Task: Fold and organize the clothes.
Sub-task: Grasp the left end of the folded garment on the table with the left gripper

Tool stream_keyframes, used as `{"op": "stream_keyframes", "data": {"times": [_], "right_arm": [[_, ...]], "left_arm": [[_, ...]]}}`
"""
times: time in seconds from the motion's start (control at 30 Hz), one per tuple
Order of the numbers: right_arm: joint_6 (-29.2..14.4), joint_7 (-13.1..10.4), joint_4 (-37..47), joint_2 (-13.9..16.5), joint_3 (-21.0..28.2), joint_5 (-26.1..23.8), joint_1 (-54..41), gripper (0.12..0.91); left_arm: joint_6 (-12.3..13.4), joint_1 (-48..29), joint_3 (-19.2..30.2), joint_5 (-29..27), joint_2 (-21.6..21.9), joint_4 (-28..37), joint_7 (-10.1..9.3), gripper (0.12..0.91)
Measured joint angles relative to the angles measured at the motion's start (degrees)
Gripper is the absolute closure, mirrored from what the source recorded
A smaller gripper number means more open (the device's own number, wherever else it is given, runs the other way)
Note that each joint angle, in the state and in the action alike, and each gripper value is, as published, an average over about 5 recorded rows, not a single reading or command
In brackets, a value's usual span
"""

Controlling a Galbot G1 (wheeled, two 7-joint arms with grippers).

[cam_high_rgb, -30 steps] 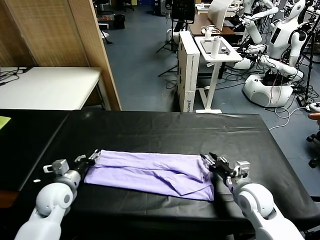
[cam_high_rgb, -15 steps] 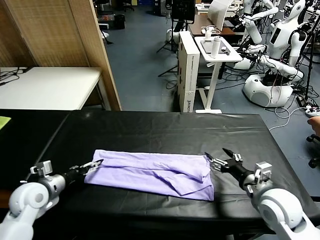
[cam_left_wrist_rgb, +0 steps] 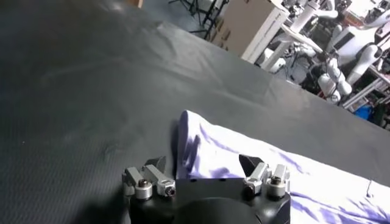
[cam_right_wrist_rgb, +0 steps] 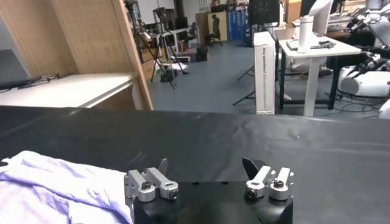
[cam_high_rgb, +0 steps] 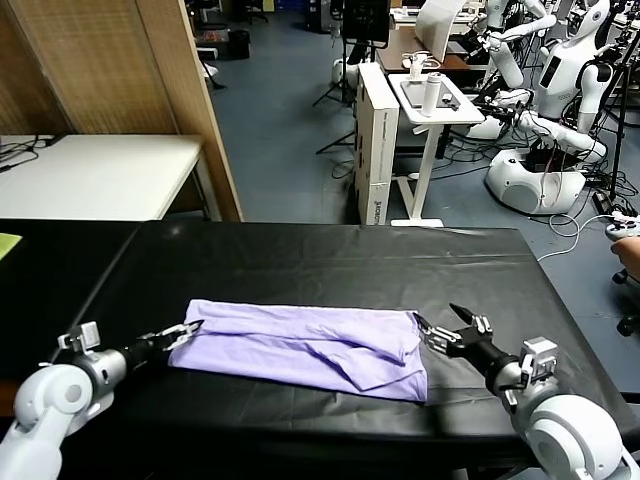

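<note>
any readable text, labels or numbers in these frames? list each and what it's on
None can be read.
White carton behind the table: dark print near its lower edge, too small to read.
Lavender T-shirt on the black table cover: no print or label showing.
Left gripper and right gripper: no markings visible.

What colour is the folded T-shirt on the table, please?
Light lavender, plain on the visible side; the T-shirt shows best in the head view.

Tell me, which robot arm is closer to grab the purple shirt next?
Probably the left. The left gripper is open right at the end of the folded light lavender T-shirt, while the open right gripper sits slightly off the other end.
</note>
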State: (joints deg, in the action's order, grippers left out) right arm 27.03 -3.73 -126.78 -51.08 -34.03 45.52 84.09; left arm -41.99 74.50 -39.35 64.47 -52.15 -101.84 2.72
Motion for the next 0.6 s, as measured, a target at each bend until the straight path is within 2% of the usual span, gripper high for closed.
{"op": "stream_keyframes", "data": {"times": [0.17, 0.4, 0.5, 0.6], "right_arm": [[0.0, -0.1, 0.0, -0.2, 0.0, 0.0, 0.0, 0.118], [0.0, -0.1, -0.1, -0.3, 0.1, -0.1, 0.1, 0.118], [-0.1, -0.1, -0.2, -0.4, 0.1, -0.2, 0.1, 0.118], [-0.1, -0.1, -0.2, -0.6, 0.2, -0.3, 0.1, 0.118]], "left_arm": [[0.0, 0.6, 0.4, 0.4, -0.8, -0.9, 0.07, 0.145], [0.0, 0.7, 1.0, 0.3, -1.7, -1.5, 0.29, 0.227], [-0.1, 0.7, 1.0, 0.3, -2.0, -1.3, 0.24, 0.348], [-0.1, 0.7, 1.1, 0.3, -2.2, -1.3, 0.05, 0.532]]}}
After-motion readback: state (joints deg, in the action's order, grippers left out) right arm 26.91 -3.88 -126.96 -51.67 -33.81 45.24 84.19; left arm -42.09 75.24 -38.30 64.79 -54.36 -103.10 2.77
